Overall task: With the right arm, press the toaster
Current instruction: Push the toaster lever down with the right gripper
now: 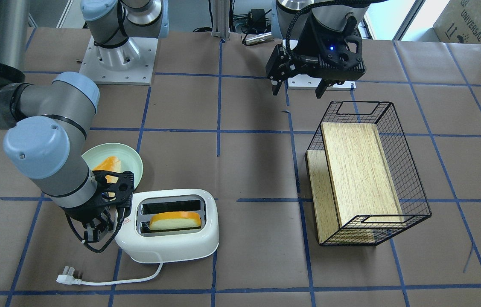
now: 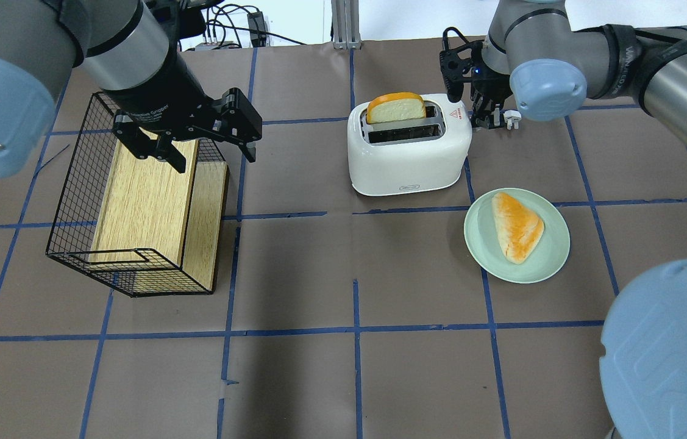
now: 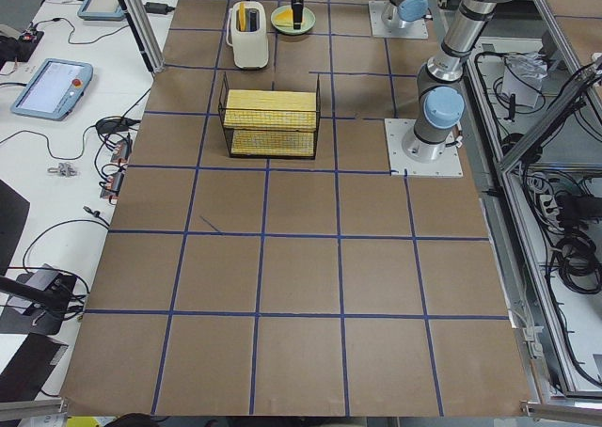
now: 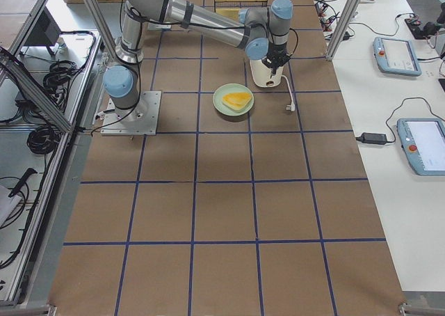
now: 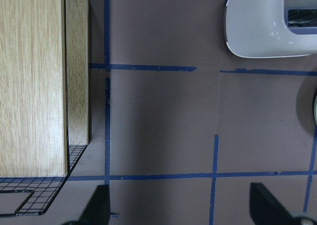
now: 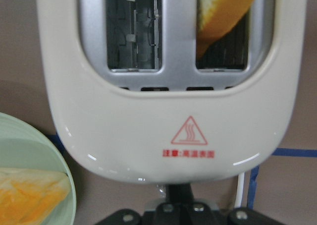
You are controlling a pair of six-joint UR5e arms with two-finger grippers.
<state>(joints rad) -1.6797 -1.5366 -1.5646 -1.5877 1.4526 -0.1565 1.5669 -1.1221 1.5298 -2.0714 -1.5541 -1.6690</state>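
The white two-slot toaster point(image 1: 172, 243) stands on the table, with a slice of bread point(image 1: 175, 221) sticking up out of one slot. It also shows in the overhead view point(image 2: 407, 152) and, with its red warning sticker, in the right wrist view point(image 6: 173, 111). My right gripper point(image 1: 95, 233) is shut and sits low against the toaster's end, where the lever is. The lever itself is hidden behind the fingers. In the overhead view the right gripper point(image 2: 489, 117) is just right of the toaster. My left gripper point(image 2: 191, 143) is open and empty, above the table between the wire basket and the toaster.
A pale-green plate point(image 2: 553, 259) with a bread piece point(image 2: 517, 227) lies beside the toaster. The toaster's white cord and plug point(image 1: 68, 279) trail on the table. A black wire basket point(image 1: 411, 187) holding wooden boards stands upright at the robot's left.
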